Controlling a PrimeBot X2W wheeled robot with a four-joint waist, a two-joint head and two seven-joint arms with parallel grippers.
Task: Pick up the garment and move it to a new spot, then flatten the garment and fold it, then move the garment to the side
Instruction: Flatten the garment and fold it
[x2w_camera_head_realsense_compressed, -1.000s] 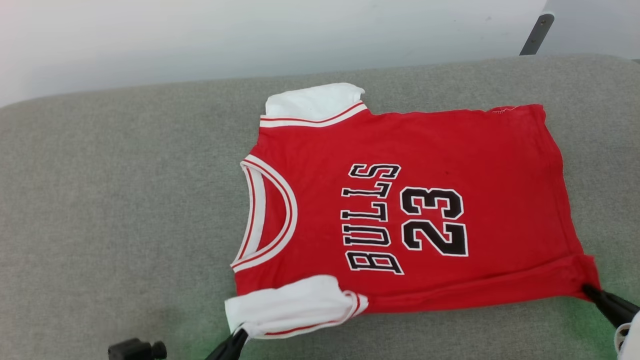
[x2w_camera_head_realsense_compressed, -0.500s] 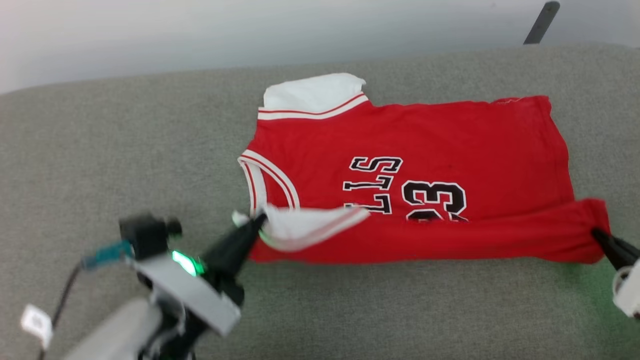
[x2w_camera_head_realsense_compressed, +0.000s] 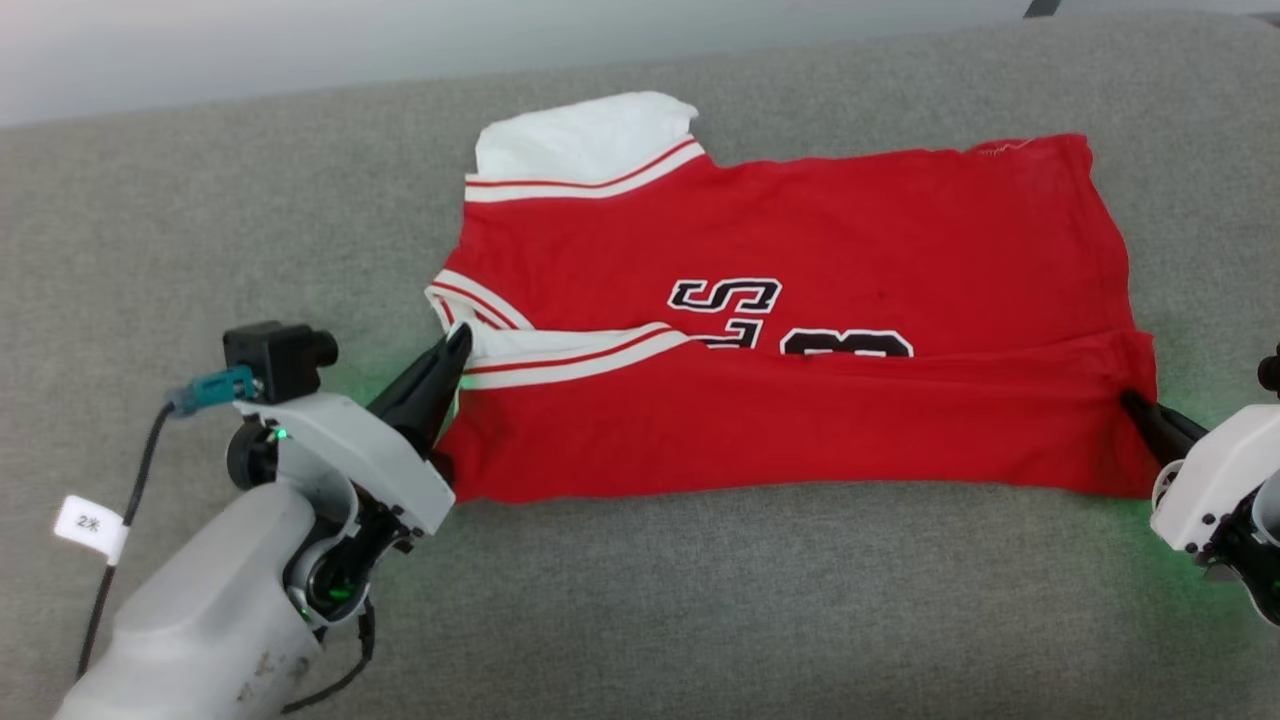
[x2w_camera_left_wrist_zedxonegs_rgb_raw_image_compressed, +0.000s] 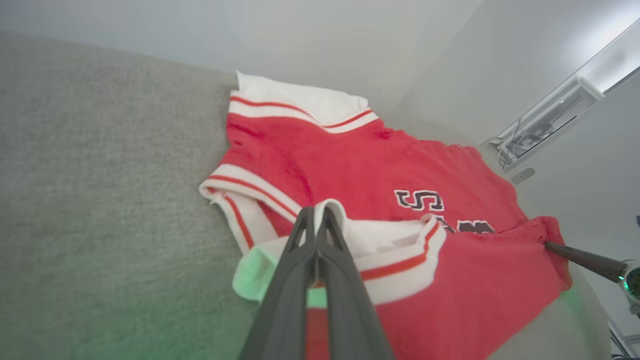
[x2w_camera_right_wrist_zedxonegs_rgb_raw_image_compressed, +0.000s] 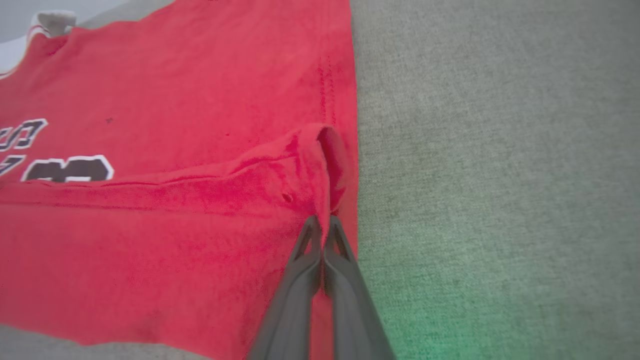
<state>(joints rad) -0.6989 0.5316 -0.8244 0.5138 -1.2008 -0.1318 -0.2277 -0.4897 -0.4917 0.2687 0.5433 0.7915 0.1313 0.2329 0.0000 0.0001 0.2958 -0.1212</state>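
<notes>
The garment (x2w_camera_head_realsense_compressed: 800, 230) is a red jersey T-shirt with white sleeves, lying on the grey cushion with its near edge folded over the black lettering. My left gripper (x2w_camera_head_realsense_compressed: 458, 340) is shut on the near white sleeve (x2w_camera_left_wrist_zedxonegs_rgb_raw_image_compressed: 380, 250), held over the collar area; the pinch shows in the left wrist view (x2w_camera_left_wrist_zedxonegs_rgb_raw_image_compressed: 316, 216). My right gripper (x2w_camera_head_realsense_compressed: 1128, 400) is shut on the red hem corner (x2w_camera_right_wrist_zedxonegs_rgb_raw_image_compressed: 325, 165) at the right end, its tips closed on the cloth (x2w_camera_right_wrist_zedxonegs_rgb_raw_image_compressed: 322, 222). The far white sleeve (x2w_camera_head_realsense_compressed: 585, 135) lies flat at the back.
The grey fabric surface (x2w_camera_head_realsense_compressed: 200, 200) spreads around the shirt on all sides. A pale wall (x2w_camera_head_realsense_compressed: 300, 40) runs along its far edge. A cable with a white tag (x2w_camera_head_realsense_compressed: 90, 525) hangs off my left forearm.
Both grippers have carried the near edge of the shirt away from me, over its front, hiding most of the lettering. The head camera has tilted, so the shirt sits higher in view.
</notes>
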